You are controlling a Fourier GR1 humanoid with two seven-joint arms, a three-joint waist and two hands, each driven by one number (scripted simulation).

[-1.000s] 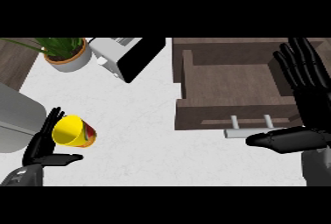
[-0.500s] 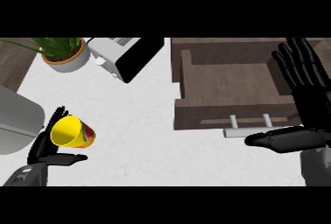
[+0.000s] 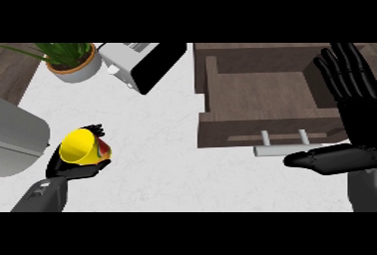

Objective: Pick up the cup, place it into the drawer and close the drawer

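Observation:
A yellow cup (image 3: 80,147) with a red patterned side rests tilted in my left hand (image 3: 70,169) at the lower left, the fingers curled round its base. The brown wooden drawer (image 3: 221,127) stands pulled open at the upper right, its inside bare and its pale bar handle (image 3: 281,149) on the near front. My right hand (image 3: 346,157) rests open at the right edge, fingers up beside the drawer's right wall and thumb pointing left, just below the handle.
A potted plant (image 3: 71,61) stands at the upper left. A toaster-like white and black appliance (image 3: 143,62) lies next to it. A grey rounded object (image 3: 18,137) fills the left edge beside the cup. The white counter (image 3: 154,169) spans the middle.
My left hand has curled more closely round the cup and tipped it slightly. The right hand has barely moved.

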